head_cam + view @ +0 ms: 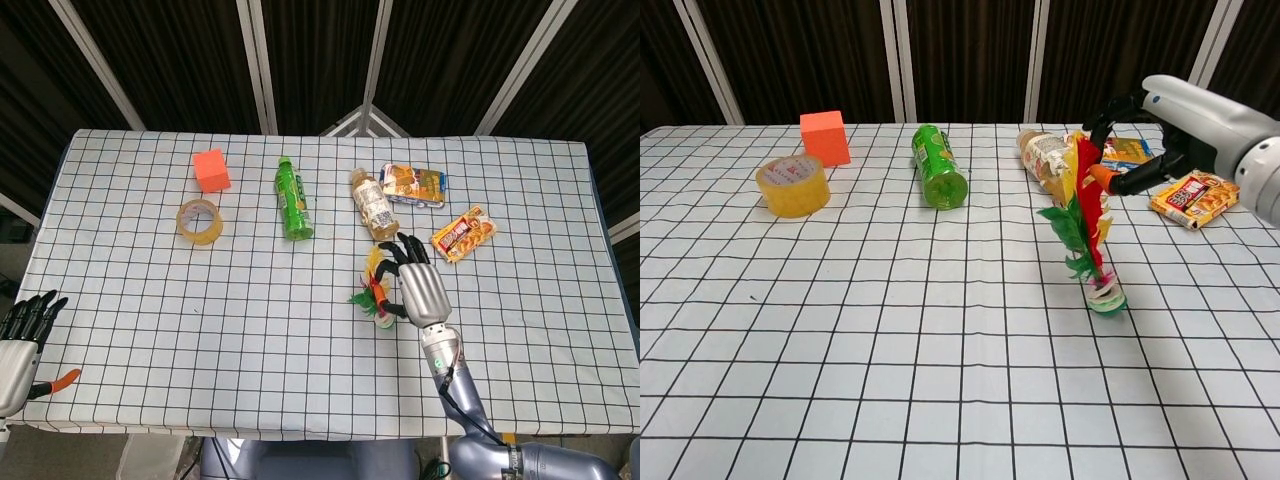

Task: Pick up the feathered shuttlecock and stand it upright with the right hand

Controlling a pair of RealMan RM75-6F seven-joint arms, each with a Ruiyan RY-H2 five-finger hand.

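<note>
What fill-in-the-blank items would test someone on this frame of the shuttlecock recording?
1. The right hand holds the feathered shuttlecock by its ____ end, base on the table.
2. The green bottle lies on its ____.
3. Beside the tape roll sits an orange ____.
4. The left hand holds ____.

Missing words: feather; side; cube; nothing

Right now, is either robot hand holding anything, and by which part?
The right hand pinches the red, yellow and green feathered shuttlecock by its upper feathers; its base rests on the table. The left hand holds nothing.
</note>
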